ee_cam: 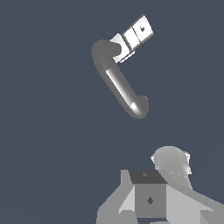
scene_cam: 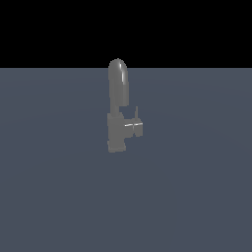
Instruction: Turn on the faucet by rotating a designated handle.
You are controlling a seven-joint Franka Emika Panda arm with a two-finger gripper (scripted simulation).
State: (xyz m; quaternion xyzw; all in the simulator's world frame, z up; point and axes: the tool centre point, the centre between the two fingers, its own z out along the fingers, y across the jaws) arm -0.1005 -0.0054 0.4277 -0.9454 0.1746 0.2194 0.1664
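The faucet [scene_cam: 117, 123] stands on the flat grey-blue floor in the middle of the exterior view, with a boxy lower body and a tall arched spout. The handle [scene_cam: 135, 127] is a stubby knob on its side toward the exterior view's right, with a thin upright pin and a pale streak. In the wrist view I see the faucet [ee_cam: 117, 83] from above and some way off, with the handle [ee_cam: 136, 33] as pale blocks beside the spout's base. The gripper's fingers show at the bottom of the wrist view, and the arm is absent from the exterior view.
Pale grey blocky and rounded shapes [ee_cam: 151, 197], seemingly parts of the arm itself, fill one edge of the wrist view. The floor [scene_cam: 59, 197] around the faucet is plain grey-blue, with black background beyond its far edge.
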